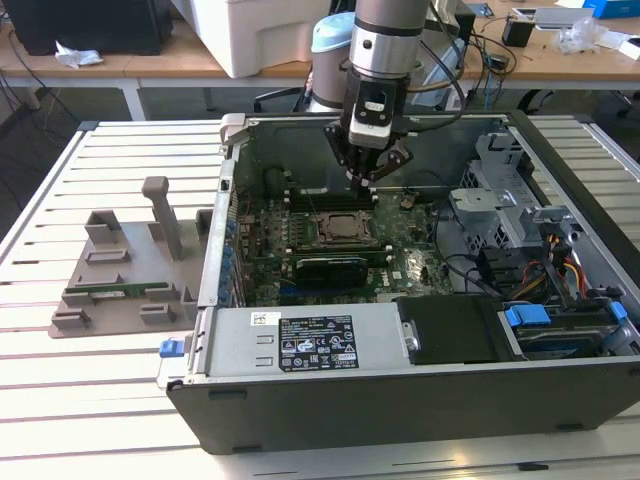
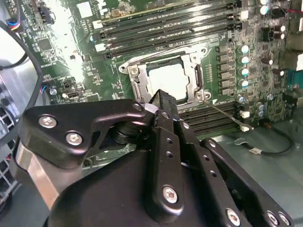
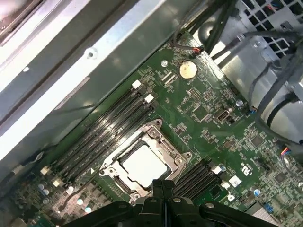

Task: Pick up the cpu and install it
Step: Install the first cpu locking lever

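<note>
- My gripper [image 1: 367, 178] hangs over the open computer case [image 1: 400, 400]. Its two tips are pressed together and hold nothing.
- The cpu [image 3: 144, 163] lies in the socket [image 3: 154, 135] on the motherboard [image 3: 203, 111], right under the tips. I think it sits flat, but I cannot be sure.
- What could go wrong: if I drop down with the tips pinched, they may poke the cpu's shiny top or hit the metal frame around it.
- If the cpu lies a bit crooked, a push could bend the small pins below.
- The case also holds cables and a power box.
- On the exterior view's left, a grey holder [image 1: 95, 305] on the table holds a green memory stick [image 1: 118, 291].
</note>
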You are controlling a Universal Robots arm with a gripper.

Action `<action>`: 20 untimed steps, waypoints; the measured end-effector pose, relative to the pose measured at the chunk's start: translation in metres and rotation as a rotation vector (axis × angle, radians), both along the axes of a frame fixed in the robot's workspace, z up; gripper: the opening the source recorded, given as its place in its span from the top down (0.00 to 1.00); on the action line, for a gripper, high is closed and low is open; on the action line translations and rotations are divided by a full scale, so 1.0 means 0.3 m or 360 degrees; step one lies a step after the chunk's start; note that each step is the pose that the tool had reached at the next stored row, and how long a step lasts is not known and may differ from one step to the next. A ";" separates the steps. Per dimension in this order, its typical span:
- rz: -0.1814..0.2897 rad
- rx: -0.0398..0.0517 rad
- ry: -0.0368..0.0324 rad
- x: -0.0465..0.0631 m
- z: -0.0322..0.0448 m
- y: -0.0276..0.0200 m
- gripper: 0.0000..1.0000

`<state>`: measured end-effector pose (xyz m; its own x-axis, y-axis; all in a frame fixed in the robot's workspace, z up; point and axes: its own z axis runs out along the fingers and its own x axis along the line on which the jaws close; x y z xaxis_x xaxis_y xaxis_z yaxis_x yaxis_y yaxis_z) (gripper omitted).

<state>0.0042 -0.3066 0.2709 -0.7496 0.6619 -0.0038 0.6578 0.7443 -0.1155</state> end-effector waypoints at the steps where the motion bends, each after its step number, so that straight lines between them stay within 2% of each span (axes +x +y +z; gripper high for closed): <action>1: 0.0073 0.0000 0.0000 0.000 0.000 0.000 0.89; 2: 0.0178 0.0000 0.0000 0.000 0.000 0.000 0.89; 7: 0.0363 0.0000 0.0000 0.000 0.000 0.000 0.89; 15: 0.0531 0.0000 0.0000 0.000 0.000 0.000 0.89; 17: 0.0635 0.0000 0.0000 0.000 0.000 0.000 0.89; 20: 0.0702 0.0000 0.0000 0.000 0.000 0.000 0.89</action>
